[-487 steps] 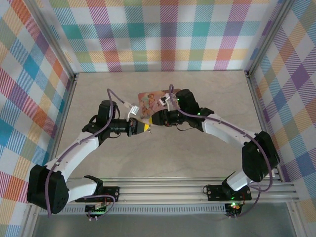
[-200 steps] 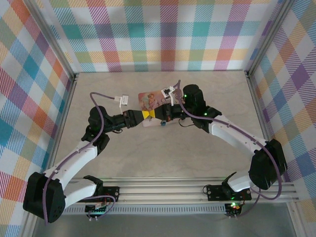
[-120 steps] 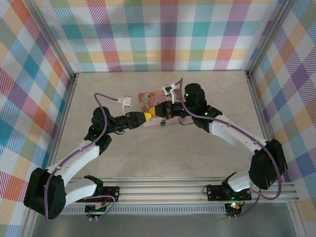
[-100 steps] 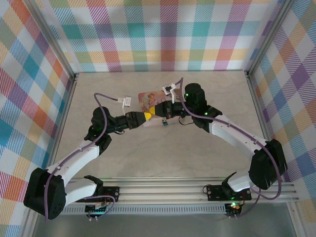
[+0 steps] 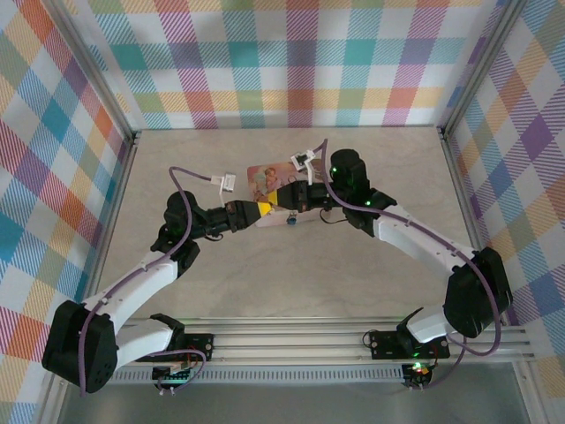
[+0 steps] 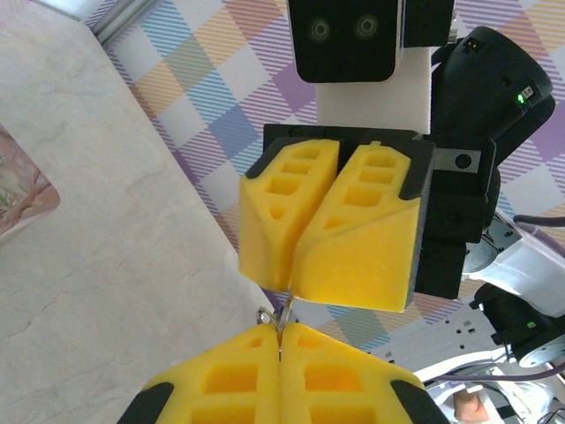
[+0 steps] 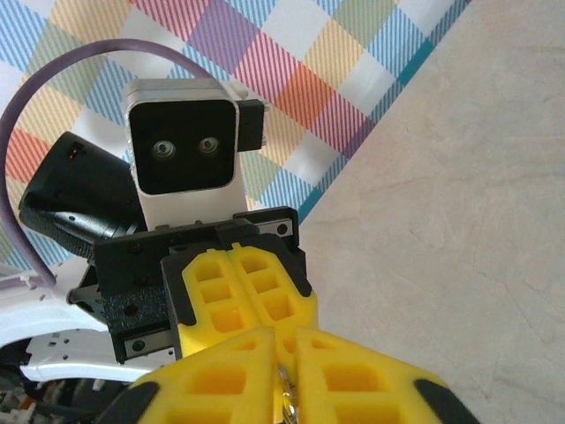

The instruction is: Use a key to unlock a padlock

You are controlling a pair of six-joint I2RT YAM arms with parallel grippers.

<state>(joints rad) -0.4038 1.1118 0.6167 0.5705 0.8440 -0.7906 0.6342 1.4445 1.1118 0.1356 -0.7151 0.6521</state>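
My left gripper and right gripper meet tip to tip just above the near edge of the pink tin. In the left wrist view my left gripper is shut on the key, a thin metal sliver with a small ring. The key's other end runs into the closed seam of the right gripper. From the right wrist, a silvery bit of the key sits in the narrow slit of the right gripper, facing the left fingers. The blue padlock is at the tin's near edge, under the right gripper.
The pale marble table is ringed by plaid walls with metal frame posts. A corner of the pink tin shows at the left of the left wrist view. Purple cables loop over both wrists.
Over the last 2.4 s both grippers rose and moved back over the tin's near edge, staying tip to tip. In the last half second both grippers moved only a little.
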